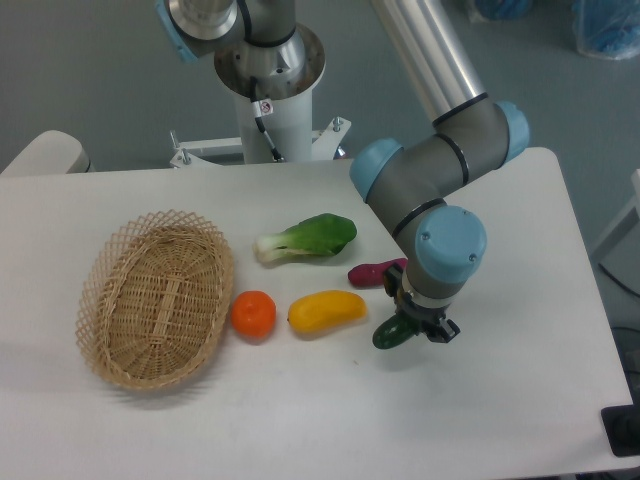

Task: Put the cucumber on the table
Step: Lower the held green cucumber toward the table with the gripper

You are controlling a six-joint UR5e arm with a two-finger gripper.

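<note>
Claw (418, 325) with cucumber (392, 333) sits lower centre-right. Obstacles close by: yellow fruit (327, 310) just left, purple vegetable (374, 272) just above. Further left: orange (253, 313), leafy green (310, 237), wicker basket (155, 296) at frame left. Bare tabletop (520, 400) along the lower edge and the right side. Arm links block the upper centre-right.
</note>
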